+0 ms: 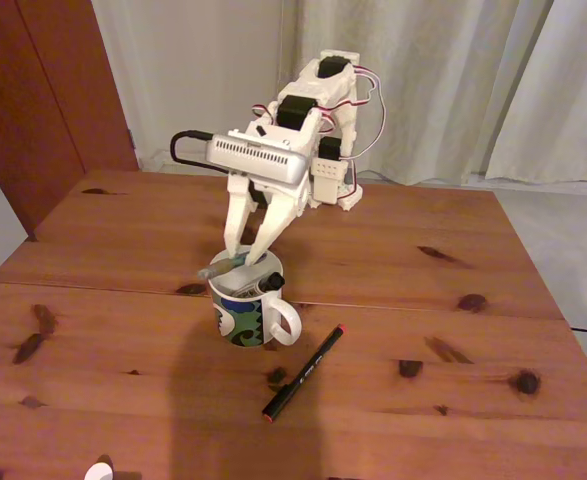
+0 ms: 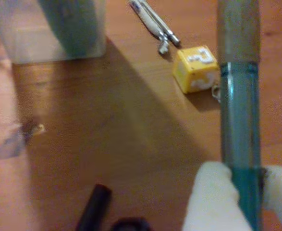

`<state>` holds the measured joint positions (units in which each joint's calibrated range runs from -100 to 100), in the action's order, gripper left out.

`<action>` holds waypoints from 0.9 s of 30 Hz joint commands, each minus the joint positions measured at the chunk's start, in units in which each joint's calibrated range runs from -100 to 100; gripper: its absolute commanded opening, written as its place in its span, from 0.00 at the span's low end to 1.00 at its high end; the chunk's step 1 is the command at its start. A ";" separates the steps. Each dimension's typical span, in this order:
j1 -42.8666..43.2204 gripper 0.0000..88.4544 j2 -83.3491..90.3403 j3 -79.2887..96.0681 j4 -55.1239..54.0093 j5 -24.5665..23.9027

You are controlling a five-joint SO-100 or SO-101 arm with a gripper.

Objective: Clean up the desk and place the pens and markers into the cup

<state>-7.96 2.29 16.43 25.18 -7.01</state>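
Note:
The white patterned cup (image 1: 241, 312) stands mid-desk (image 1: 423, 300). My gripper (image 1: 241, 256) hangs just above its rim, shut on the teal-green pen (image 1: 224, 267), which lies tilted across the cup's mouth. In the wrist view the same pen (image 2: 239, 120) runs up from between my white fingertips (image 2: 210, 199), with the gripper (image 2: 241, 192) shut on it. A black cap (image 1: 271, 283) shows inside the cup at the right rim. The thin black pen with a red tip (image 1: 304, 372) lies on the desk to the right of the cup.
The wrist view shows a yellow cube (image 2: 197, 67), a silver pen-like stick (image 2: 155, 21), a translucent container (image 2: 54, 29) and a blurred black end (image 2: 93, 208). A small white object (image 1: 98, 470) sits at the desk's front edge. Curtains hang behind.

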 commanded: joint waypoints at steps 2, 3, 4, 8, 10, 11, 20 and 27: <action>0.04 0.01 -0.26 -3.81 -1.22 -0.27; 0.04 0.01 -0.43 -3.54 -1.22 -0.27; 0.04 0.01 -0.51 -3.36 -1.22 -0.27; 0.04 0.01 -1.01 -2.19 -1.13 -0.27; 0.12 0.01 -1.01 -1.10 -1.13 -0.27; 0.12 0.01 -1.01 -0.56 -1.13 -0.27; 0.12 0.01 -0.59 3.68 -1.13 -0.22; 0.04 0.01 -0.84 4.76 -1.13 -0.17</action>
<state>-7.88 1.02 21.19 25.18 -7.01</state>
